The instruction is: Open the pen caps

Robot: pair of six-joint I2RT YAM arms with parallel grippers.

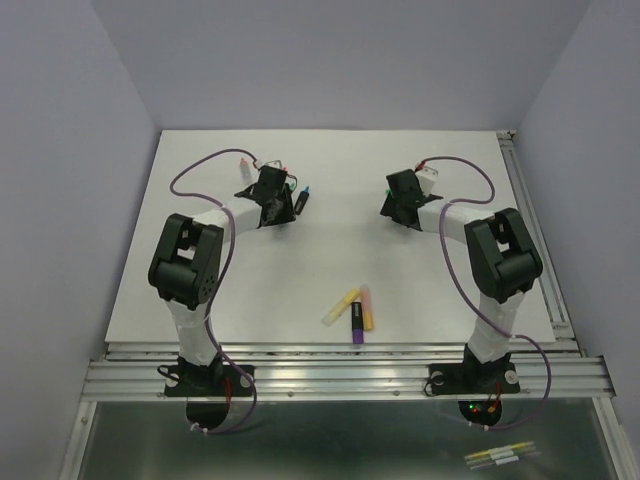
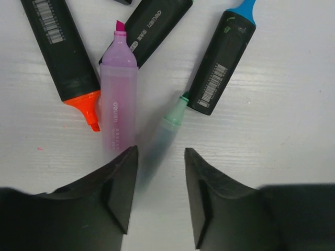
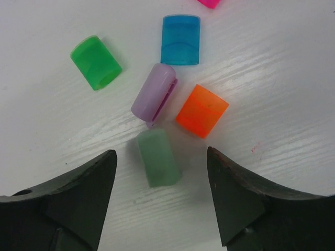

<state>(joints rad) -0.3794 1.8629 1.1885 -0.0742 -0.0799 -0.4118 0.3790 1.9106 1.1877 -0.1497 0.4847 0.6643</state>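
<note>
Now | left gripper (image 2: 160, 154) spread, mint pen (image 2: 168, 128) between, tip pointing away | right gripper (image 3: 160, 153) spread, mint cap (image 3: 158, 159) lengthwise between

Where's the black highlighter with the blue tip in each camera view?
Top external: blue-tipped pen lies just right of the left gripper.
Left wrist: blue-tipped pen at upper right.
Right wrist: not in it.
Shared landmark: the left gripper, at the bottom of its wrist view.

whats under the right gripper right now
A pale green cap lies on the table between the open jaws; a purple cap, orange cap, blue cap and bright green cap sit beyond. Anything beneath the jaws themselves is covered.
</note>
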